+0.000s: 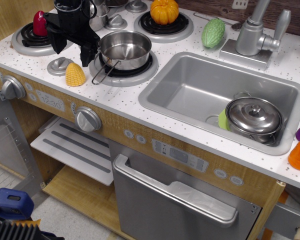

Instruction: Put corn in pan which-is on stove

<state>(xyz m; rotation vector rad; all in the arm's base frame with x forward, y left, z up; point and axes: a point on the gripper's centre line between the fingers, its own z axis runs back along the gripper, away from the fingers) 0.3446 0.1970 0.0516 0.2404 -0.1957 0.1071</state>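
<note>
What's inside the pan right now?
The pan looks empty: only bare shiny steel shows inside. The corn stands outside it on the stove, left of the handle. The burner beneath the pan is mostly covered.

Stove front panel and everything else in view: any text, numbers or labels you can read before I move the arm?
"12:30" on the clock display of the stove front, faint.
Marks on the control panel above the oven door: too small to read.
Corn, pan, gripper: no text visible.

Your corn [75,75] sits on the stove [125,97] just left of the pan [125,49]; the gripper [85,47] hovers above it.
</note>
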